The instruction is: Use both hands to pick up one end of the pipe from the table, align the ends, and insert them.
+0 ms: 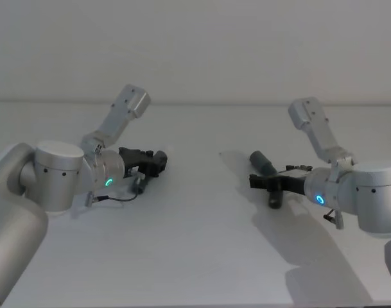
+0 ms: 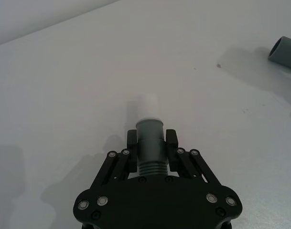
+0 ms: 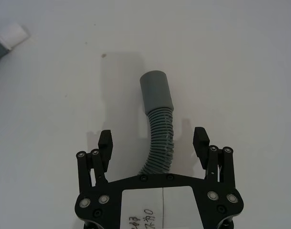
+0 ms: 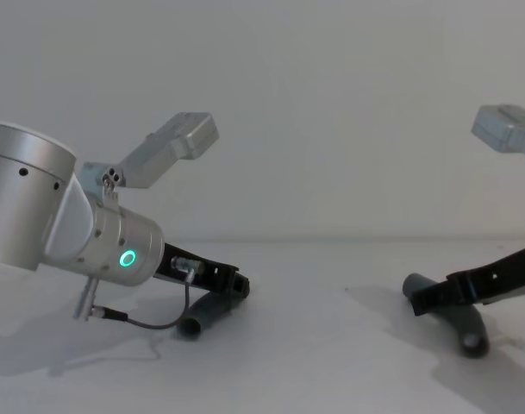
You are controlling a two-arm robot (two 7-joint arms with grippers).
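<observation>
Table [image 2: 64, 95]: matt, smooth, white-grey, no texture seen. Left gripper [image 2: 151, 138] and right gripper [image 3: 153, 138]: black plastic look, semi-matt. Bright metal screw heads [image 2: 102, 201] are noted at the joints. Left pipe piece [image 2: 150, 148]: grey matt plastic, smooth collar, ribbed behind. White tip [image 2: 147, 106]: smooth, matt. Right pipe piece [image 3: 160, 143]: corrugated grey body; socket [image 3: 156, 93] is smooth, matt. White paper label [image 3: 162, 205] is stuck on right gripper. Left wrist housing [image 4: 115, 241]: satin silver, metal look.

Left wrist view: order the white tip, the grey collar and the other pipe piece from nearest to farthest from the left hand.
1. The grey collar, gripped in the left hand.
2. The white tip, sticking out just beyond the hand.
3. The other pipe piece, far off across the table.
</observation>
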